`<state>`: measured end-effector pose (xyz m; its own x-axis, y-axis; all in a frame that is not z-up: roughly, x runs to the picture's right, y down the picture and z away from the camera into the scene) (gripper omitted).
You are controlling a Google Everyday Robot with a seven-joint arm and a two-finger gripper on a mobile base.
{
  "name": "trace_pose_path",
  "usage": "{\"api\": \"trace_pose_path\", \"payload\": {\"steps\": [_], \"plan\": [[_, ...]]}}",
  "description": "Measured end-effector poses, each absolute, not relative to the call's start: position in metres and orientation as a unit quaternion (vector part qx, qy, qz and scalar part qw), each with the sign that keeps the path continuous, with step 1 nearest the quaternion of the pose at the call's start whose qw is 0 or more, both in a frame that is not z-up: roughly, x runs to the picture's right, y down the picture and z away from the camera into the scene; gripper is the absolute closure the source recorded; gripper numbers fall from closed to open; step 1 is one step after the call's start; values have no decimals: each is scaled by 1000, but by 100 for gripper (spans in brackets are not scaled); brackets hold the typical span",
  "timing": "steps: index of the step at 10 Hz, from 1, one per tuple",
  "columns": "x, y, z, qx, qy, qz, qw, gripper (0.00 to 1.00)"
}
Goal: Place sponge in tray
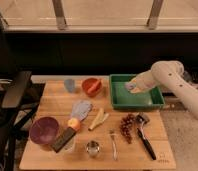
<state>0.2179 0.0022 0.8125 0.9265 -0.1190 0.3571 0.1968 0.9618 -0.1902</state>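
Observation:
A green tray (115,96) stands at the back right of the wooden table. My gripper (132,87) hangs inside the tray's outline, over its middle, at the end of the white arm that comes in from the right. A small yellowish sponge (136,91) shows at the gripper's tip, which is well above the tray floor. The fingers are opening. The rest of the tray floor is bare.
An orange bowl (91,86) and a grey-blue cup (69,85) stand left of the tray. In front lie a blue cloth (81,109), an orange (73,123), grapes (127,126), a fork (113,144), a black-handled tool (146,137), a metal cup (93,148) and a purple bowl (44,131). A dark chair (12,95) stands at the left.

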Motion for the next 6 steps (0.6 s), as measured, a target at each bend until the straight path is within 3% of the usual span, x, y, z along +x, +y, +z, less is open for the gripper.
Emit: {"api": "trace_pose_path", "payload": {"steps": [2,6], "plan": [[220,11,832,-113,-176,-67,976,20],[210,41,876,-125,-200,-60,970,20]]}}
